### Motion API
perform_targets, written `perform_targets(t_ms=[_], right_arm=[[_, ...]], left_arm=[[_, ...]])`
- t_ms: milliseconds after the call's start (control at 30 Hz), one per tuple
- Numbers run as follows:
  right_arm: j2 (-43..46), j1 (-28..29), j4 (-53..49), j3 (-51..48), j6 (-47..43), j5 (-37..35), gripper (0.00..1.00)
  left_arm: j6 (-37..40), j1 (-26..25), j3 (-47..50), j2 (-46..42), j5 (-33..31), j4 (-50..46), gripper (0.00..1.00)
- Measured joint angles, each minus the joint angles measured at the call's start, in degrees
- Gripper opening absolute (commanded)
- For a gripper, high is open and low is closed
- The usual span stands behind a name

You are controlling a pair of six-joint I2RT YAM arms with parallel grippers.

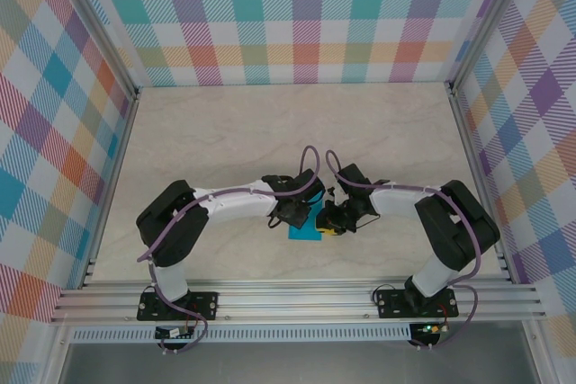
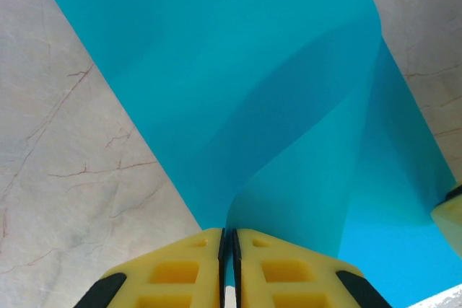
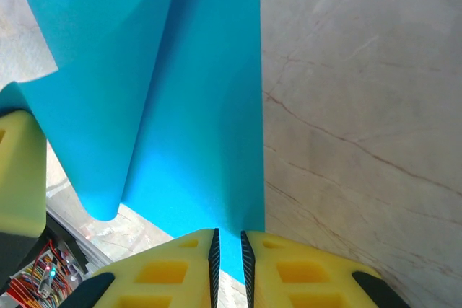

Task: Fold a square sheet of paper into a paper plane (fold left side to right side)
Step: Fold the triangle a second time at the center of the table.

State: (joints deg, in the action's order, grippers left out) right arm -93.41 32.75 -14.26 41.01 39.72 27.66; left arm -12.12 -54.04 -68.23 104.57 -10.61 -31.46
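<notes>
- Location: you will find the square sheet of paper (image 1: 304, 231) low in the centre of the top view, on the table (image 1: 225, 132), between both grippers.
- Shape: one side curls up in a soft, uncreased bend.
- Handling: expect it to be light, limp and easily creased. Grip only at the edges, clear of the bend.
- Left gripper (image 2: 228, 239): clamped on the sheet's edge.
- Right gripper (image 3: 229, 243): resting on the sheet near the opposite edge.
</notes>
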Motion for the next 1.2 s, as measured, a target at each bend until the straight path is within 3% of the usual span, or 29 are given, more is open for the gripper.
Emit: perform_targets(t_ms=[1200], right_arm=[[-0.7, 0.1, -0.9, 0.7, -1.4, 0.4, 0.20]], left_arm=[[1.1, 1.1, -1.0, 3.2, -0.6, 0.3, 0.15]])
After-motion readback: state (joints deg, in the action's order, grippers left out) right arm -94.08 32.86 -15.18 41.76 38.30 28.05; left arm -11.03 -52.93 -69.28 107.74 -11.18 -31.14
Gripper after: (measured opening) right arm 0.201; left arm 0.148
